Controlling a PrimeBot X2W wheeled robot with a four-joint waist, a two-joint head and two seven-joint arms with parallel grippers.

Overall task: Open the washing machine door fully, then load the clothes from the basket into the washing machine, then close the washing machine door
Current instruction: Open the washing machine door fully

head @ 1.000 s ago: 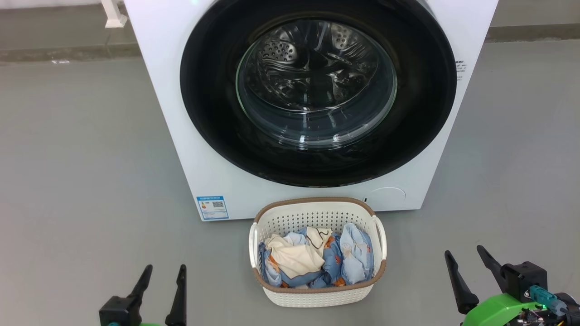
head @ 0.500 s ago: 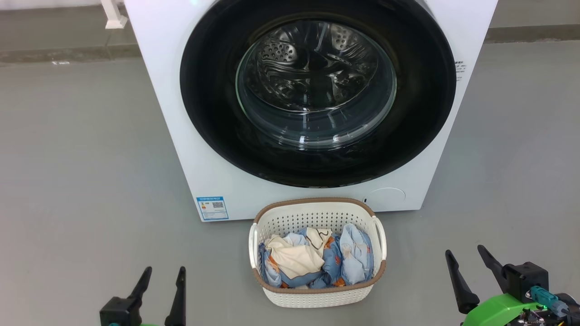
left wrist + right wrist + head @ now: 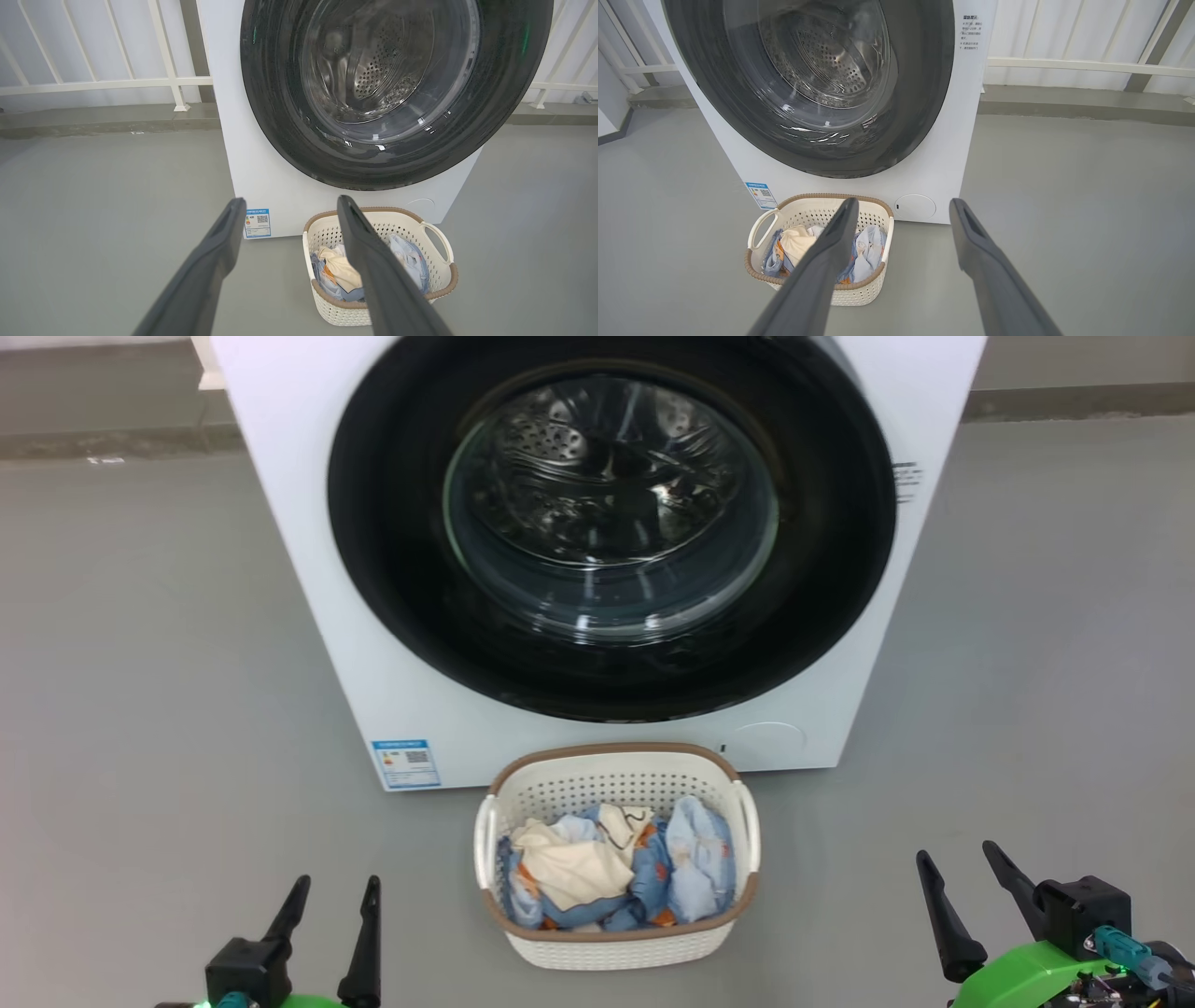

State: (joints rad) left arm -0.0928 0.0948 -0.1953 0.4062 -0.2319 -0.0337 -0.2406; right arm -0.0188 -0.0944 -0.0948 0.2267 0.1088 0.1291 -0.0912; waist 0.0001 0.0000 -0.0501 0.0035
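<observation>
The white washing machine stands ahead with its round black-rimmed door slightly ajar, the steel drum visible through the glass. On the floor before it sits the cream basket holding the clothes, light blue and cream pieces. My left gripper is open at the lower left, well left of the basket. At the lower right, my right gripper is open too, right of the basket. Both wrist views show the door and the basket beyond open fingers.
Grey floor surrounds the machine on both sides. A white railing and a low kerb run along the back wall behind the machine. A blue sticker and a round filter cover mark the machine's lower front.
The whole head view has shifted: machine and basket sit further left in the picture, so the camera turned. Both grippers look nearly unmoved in the picture and stay open.
</observation>
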